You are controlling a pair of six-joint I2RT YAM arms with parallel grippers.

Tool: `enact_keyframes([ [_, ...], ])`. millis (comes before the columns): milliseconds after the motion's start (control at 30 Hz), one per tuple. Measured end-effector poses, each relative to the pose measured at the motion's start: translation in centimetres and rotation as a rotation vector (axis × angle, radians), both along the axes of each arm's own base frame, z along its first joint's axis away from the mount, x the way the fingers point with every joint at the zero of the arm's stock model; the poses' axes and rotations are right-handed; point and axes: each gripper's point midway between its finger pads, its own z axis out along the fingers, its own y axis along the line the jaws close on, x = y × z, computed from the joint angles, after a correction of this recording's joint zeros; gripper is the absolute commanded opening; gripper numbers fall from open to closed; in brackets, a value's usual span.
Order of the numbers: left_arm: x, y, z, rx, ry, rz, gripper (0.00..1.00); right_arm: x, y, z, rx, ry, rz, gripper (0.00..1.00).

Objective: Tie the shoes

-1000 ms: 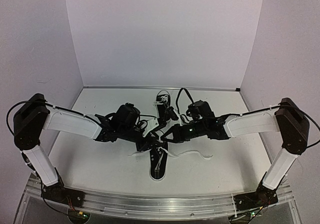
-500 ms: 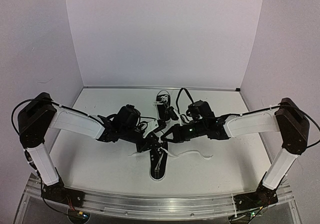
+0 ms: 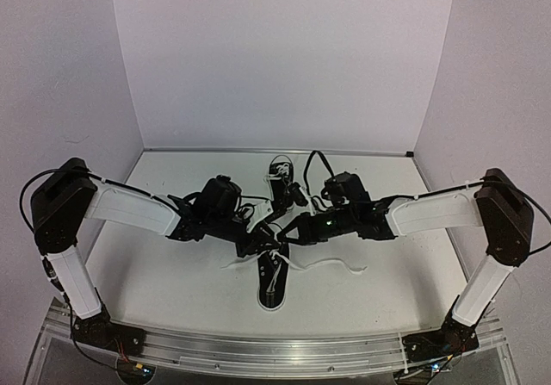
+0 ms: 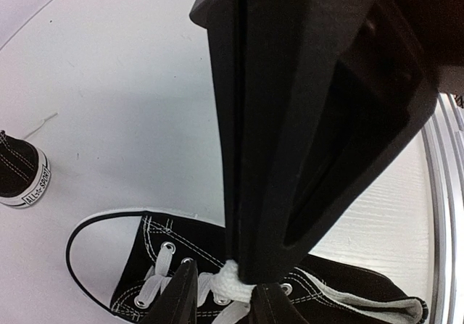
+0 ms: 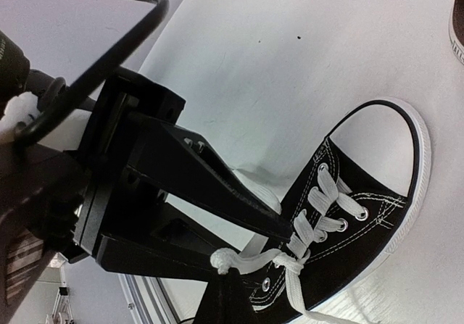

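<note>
Finding: the task is partway along, with a first knot in the near shoe's lace but no finished bow visible on either shoe.

The near shoe [image 3: 271,286] lies at the centre of the table [image 3: 387,239], just below the point where the two arms meet in the top view. Its lace [image 5: 250,260] is threaded through the eyelets. Two loose ends [image 3: 331,266] trail onto the table on either side of the shoe.

The right pincer [image 5: 225,295], at the bottom edge of its own wrist view, is closed. A bunched piece of the lace sits right at its tip, and I judge that it is clamped on that piece.

The left pincer [image 4: 223,298] has its fingertips close on either side of the same lace, low in the left wrist view. I cannot tell whether they are pressing the lace or only flanking it.

The second shoe [image 3: 280,178] stands at upper centre of the top view, well apart from both pincers. It is too small for me to say whether its lace is tied.

Outstanding, in my judgement:
- finish the loops on the near shoe and pull them tight
- check the far shoe and tie it if it needs tying
</note>
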Motion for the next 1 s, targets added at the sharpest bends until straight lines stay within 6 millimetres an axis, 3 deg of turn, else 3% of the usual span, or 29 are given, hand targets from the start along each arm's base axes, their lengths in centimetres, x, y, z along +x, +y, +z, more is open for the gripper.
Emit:
enact_keyframes([
  [100,0.1,-0.2,0.4,-0.009,-0.005,-0.002,0.21,0.0,0.0,0.1,0.0,-0.002,-0.002,0.0],
  [267,0.0,-0.4,0.7,-0.019,0.001,-0.011,0.03,0.1,-0.1,0.1,-0.001,-0.004,-0.005,0.04],
  [367,0.0,-0.5,0.6,-0.019,0.005,-0.018,0.0,0.2,-0.2,0.0,-0.009,-0.001,-0.018,0.38],
  [467,-0.1,-0.5,0.5,-0.019,0.007,-0.019,0.0,0.3,-1.1,0.0,-0.043,-0.002,-0.052,0.54],
  [567,0.0,-0.6,0.3,-0.019,0.006,-0.019,0.0,0.2,-2.9,0.2,-0.103,-0.016,-0.11,0.64],
  [767,0.0,-0.7,0.3,-0.023,0.005,-0.021,0.0,0.2,-7.8,0.3,-0.282,-0.048,-0.248,0.7],
  [1000,0.0,-0.8,0.5,-0.032,0.003,-0.027,0.0,-1.1,-13.3,-5.4,-0.585,0.018,-0.316,0.7],
])
